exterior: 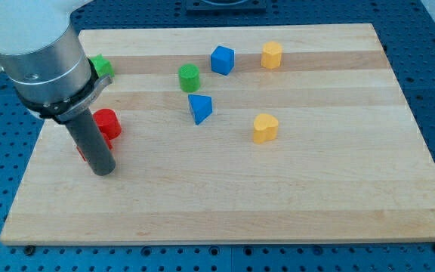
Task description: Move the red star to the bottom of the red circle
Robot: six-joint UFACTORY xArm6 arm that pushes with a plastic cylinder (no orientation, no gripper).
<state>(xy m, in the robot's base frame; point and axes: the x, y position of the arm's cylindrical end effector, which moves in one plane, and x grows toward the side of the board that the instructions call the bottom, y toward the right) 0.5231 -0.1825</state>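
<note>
The red circle (108,122) is a short red cylinder at the view's left on the wooden board (278,196). The red star (82,153) is mostly hidden behind my rod; only red slivers show at the rod's left and right edges, just below and left of the red circle. My tip (104,171) rests on the board directly below the red circle, touching or right beside the red star on its near side.
A green block (101,66) peeks out behind the arm at upper left. A green cylinder (189,78), a blue cube (222,60), a blue triangle (199,108), a yellow hexagon (271,54) and a yellow heart (264,128) lie further right.
</note>
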